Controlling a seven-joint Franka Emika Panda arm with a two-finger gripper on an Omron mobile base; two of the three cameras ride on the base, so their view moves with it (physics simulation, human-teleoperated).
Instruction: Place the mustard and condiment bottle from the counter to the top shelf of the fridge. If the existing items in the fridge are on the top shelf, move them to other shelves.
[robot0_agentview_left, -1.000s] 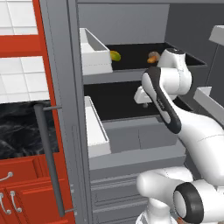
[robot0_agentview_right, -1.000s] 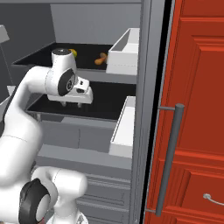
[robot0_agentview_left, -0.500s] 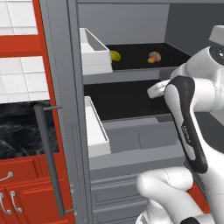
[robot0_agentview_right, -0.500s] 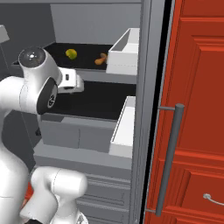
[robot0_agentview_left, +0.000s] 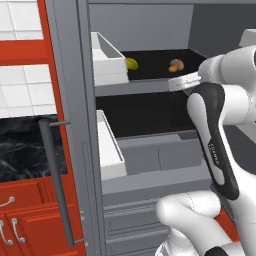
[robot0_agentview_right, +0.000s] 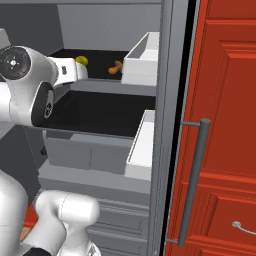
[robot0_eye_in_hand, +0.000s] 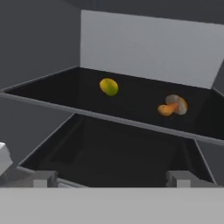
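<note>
The fruit (robot0_eye_in_hand: 109, 86) and mushroom piece (robot0_eye_in_hand: 172, 106) are sitting apart on the fridge's top shelf (robot0_eye_in_hand: 52, 89), white door bins (robot0_agentview_left: 108, 65) flanking; the jaws are gaping wide, holding nothing.

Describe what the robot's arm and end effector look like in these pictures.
The arm is made of glossy white rounded segments. A long black panel with small pale lettering runs down the link in front of the fridge. A round dark joint cap with a ring of small marks shows in the right base view. The end effector shows two small grey blocky fingertips.
</note>
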